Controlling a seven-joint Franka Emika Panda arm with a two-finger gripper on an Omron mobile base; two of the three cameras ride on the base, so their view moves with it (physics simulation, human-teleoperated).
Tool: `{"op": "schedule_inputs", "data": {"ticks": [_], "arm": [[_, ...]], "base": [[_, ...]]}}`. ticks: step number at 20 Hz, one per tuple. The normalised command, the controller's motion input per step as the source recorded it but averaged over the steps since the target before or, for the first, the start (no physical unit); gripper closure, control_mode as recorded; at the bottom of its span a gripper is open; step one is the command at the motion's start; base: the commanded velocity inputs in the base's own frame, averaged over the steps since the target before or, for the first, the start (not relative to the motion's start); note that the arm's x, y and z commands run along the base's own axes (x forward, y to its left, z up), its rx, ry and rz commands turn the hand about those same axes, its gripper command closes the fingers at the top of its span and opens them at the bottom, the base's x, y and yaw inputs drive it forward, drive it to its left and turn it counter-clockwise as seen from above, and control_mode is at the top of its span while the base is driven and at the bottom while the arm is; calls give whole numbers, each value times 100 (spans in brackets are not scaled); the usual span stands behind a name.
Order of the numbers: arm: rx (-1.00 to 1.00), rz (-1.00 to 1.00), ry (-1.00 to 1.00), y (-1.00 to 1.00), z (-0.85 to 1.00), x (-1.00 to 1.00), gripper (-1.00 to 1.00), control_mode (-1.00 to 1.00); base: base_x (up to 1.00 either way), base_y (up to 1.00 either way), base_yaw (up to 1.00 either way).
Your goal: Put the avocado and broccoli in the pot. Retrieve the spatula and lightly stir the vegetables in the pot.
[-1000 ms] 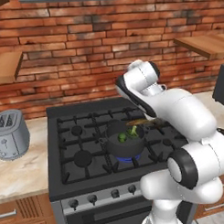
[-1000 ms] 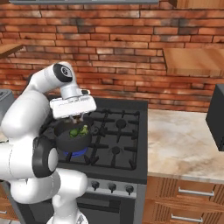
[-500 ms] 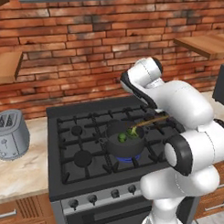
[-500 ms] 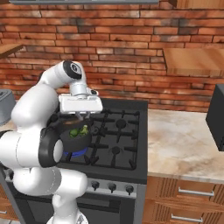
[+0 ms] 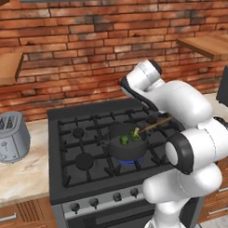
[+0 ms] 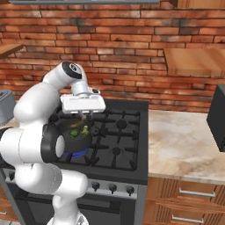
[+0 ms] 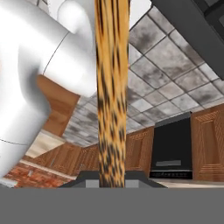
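The dark grey pot (image 5: 129, 150) (image 6: 78, 141) stands on a front burner of the stove. Inside it lie the round dark avocado (image 5: 124, 140) (image 6: 74, 133) and the lumpy light-green broccoli (image 5: 134, 133) (image 6: 84, 130). The wooden spatula (image 5: 156, 124) (image 7: 111, 87) slants down from the right, its head at the broccoli in the pot. My gripper (image 6: 86, 115) (image 7: 112, 182) is shut on the spatula's handle, just above and right of the pot. In the left base view my own arm hides the gripper.
A black gas stove (image 5: 84, 135) (image 6: 118, 132) with raised grates surrounds the pot. A silver toaster (image 5: 10, 137) stands on the left counter. Stone counter (image 6: 184, 145) lies to the right, with a dark appliance (image 6: 218, 118) at its far edge. A brick wall is behind.
My hand has shifted a little to the right over the stove, swinging the spatula's handle that way. Its head has stayed in the pot with the vegetables.
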Motion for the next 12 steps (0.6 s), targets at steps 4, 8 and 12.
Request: {"op": "schedule_inputs", "data": {"ticks": [4,8,12], "arm": [[-3,2,0,0,41,0,100,-100],[-2,4,4,-26,0,1,100,-100],[-3,1,0,-8,-37,27,100,-100]], "base": [[0,0,0],[0,0,0],[0,0,0]]}}
